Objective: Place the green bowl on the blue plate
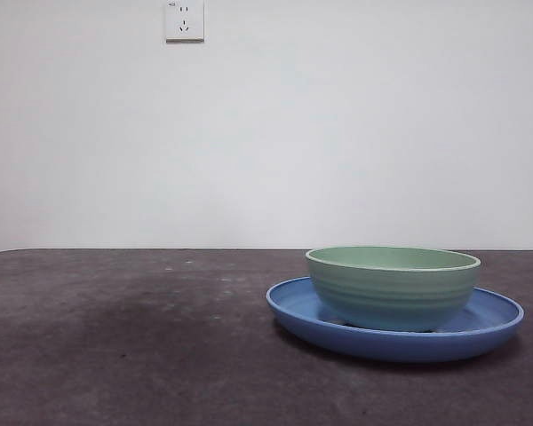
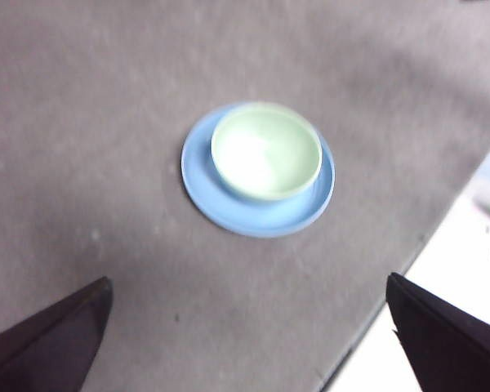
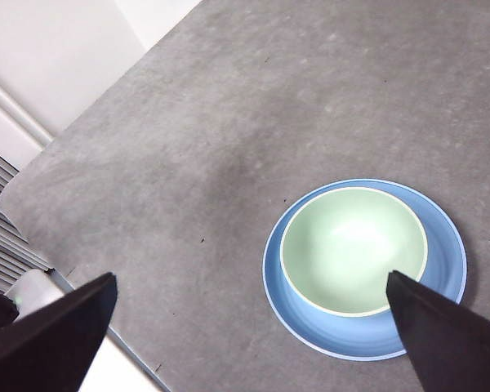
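Observation:
The green bowl (image 1: pixel 393 286) stands upright inside the blue plate (image 1: pixel 493 315) at the right of the dark table in the front view. The left wrist view shows the bowl (image 2: pixel 265 153) on the plate (image 2: pixel 202 188) from high above, far from my left gripper (image 2: pixel 249 343), which is open and empty. The right wrist view shows the bowl (image 3: pixel 353 249) on the plate (image 3: pixel 445 261) below my right gripper (image 3: pixel 253 335), which is open, empty and well above the table. Neither arm shows in the front view.
The dark grey tabletop (image 1: pixel 124 337) stretches to the left of the plate. A white wall with a socket (image 1: pixel 184 19) stands behind. The table's edge shows in the left wrist view (image 2: pixel 408 269) and in the right wrist view (image 3: pixel 33 163).

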Controlling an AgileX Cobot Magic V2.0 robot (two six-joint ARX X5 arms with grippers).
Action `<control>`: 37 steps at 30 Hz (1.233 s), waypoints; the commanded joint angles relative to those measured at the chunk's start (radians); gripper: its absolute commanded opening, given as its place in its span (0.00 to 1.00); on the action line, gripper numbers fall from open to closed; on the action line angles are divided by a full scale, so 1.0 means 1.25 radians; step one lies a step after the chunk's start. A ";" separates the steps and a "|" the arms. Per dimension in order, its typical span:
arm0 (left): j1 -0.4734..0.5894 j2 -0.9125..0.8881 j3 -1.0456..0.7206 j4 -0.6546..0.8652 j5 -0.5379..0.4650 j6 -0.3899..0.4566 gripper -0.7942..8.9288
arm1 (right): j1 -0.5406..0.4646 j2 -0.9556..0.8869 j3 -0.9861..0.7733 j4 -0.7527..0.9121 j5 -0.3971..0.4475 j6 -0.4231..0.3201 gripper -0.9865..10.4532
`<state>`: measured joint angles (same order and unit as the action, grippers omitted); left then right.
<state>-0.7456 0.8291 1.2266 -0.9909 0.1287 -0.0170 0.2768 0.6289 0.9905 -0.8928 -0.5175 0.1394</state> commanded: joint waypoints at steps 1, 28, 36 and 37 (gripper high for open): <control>-0.004 -0.092 -0.095 0.077 -0.001 -0.032 0.73 | 0.004 0.003 0.015 0.007 0.001 0.008 0.61; -0.004 -0.260 -0.298 0.132 -0.001 -0.110 0.73 | 0.000 0.073 0.014 -0.092 0.105 0.049 0.61; -0.004 -0.260 -0.298 0.132 -0.001 -0.110 0.73 | -0.017 0.225 0.014 -0.053 0.165 -0.002 0.61; -0.005 -0.260 -0.298 0.132 -0.001 -0.110 0.73 | -0.024 0.245 0.014 -0.045 0.165 -0.012 0.61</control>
<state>-0.7456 0.5018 0.8417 -0.8371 0.1287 -0.1486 0.2501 0.9115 0.9905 -0.9600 -0.3138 0.1616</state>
